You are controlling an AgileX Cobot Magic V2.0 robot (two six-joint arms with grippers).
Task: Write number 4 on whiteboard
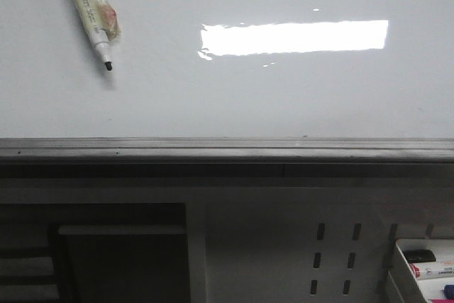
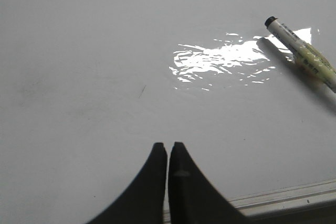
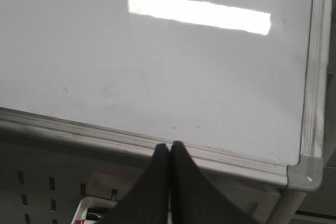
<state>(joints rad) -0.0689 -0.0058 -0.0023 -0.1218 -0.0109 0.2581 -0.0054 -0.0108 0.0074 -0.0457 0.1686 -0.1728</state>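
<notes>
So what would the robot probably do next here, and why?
Probably open the left gripper and reach for the marker. The whiteboard shows no number 4 yet, the marker lies uncapped on it, untouched, and both the left and the right gripper are shut and empty.

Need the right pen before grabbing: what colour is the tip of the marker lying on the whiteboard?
Black tip on the marker, clearest in the front view; it lies on the whiteboard.

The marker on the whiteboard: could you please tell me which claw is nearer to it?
Left. The left claw has the marker in its view; the right claw sits by the whiteboard's other corner, marker unseen.
</notes>
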